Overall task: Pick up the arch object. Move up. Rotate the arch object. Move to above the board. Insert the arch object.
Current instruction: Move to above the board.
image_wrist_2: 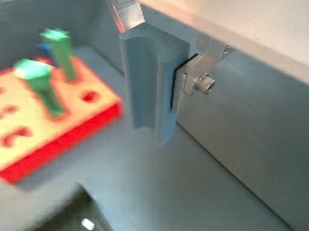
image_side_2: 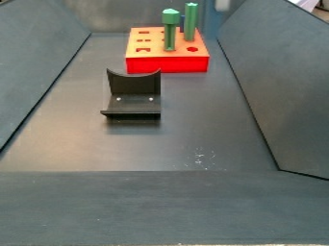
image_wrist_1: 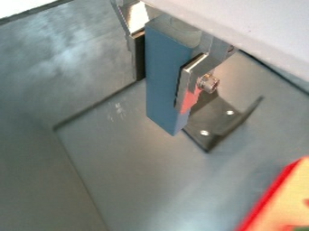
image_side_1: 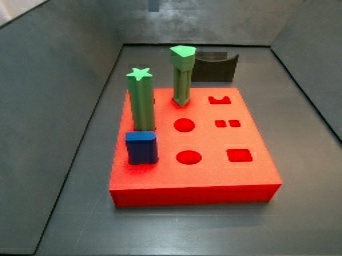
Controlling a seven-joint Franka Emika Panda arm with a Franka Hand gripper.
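Note:
In both wrist views my gripper (image_wrist_1: 167, 65) (image_wrist_2: 154, 63) is shut on the arch object (image_wrist_1: 167, 95) (image_wrist_2: 147, 90), a tall slate-blue peg held upright between the silver fingers (image_wrist_1: 193, 79) and hanging above the grey floor. Its hollow arch side shows in a wrist view. The board (image_wrist_2: 54, 135) (image_side_1: 201, 182) (image_side_2: 167, 61) is a flat red block with shaped holes; only its corner (image_wrist_1: 284, 203) shows in a wrist view. Only the peg's lower end shows at the top edge of a side view; the gripper shows in neither.
Two green pegs (image_side_1: 140, 95) (image_side_1: 183, 70) and a short blue block (image_side_1: 140, 147) stand in the board, with a dark U-shaped block (image_side_1: 217, 68) behind it. The fixture (image_side_2: 131, 94) (image_wrist_1: 223, 122) stands on the floor. Grey walls enclose the bin.

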